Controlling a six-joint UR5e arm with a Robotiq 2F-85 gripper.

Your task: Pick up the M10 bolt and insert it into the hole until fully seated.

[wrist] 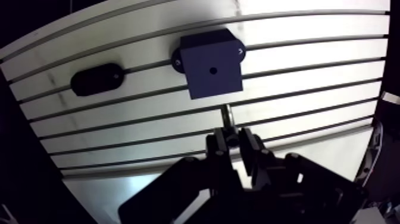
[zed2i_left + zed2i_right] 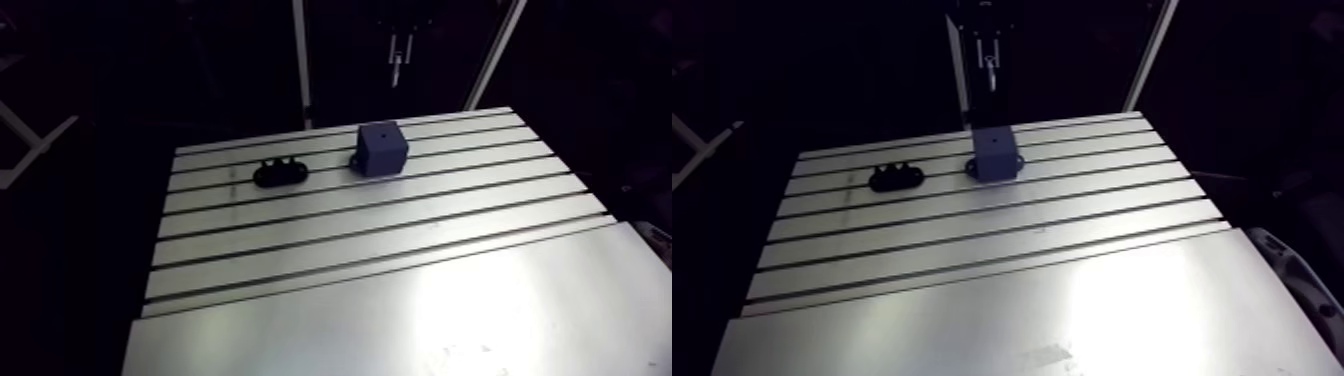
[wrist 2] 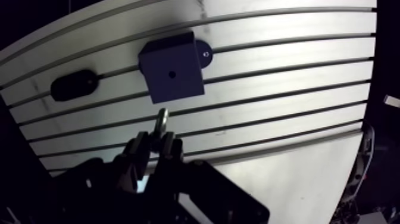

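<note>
Fingers [image 1: 218, 145]: the gripper [image 1: 231, 136] is clenched on the M10 bolt [image 1: 227, 116], whose end pokes out past the tips.
Bolt position: in the air near the blue block [image 1: 211, 64], apparently not yet over its hole [image 1: 213, 70].
Nearby: a black holder [image 1: 95, 80] lies on the slotted table [image 1: 309, 59].
Risk: a tilted or off-centre bolt could catch the hole's rim, jam, or slip in the grip.
</note>
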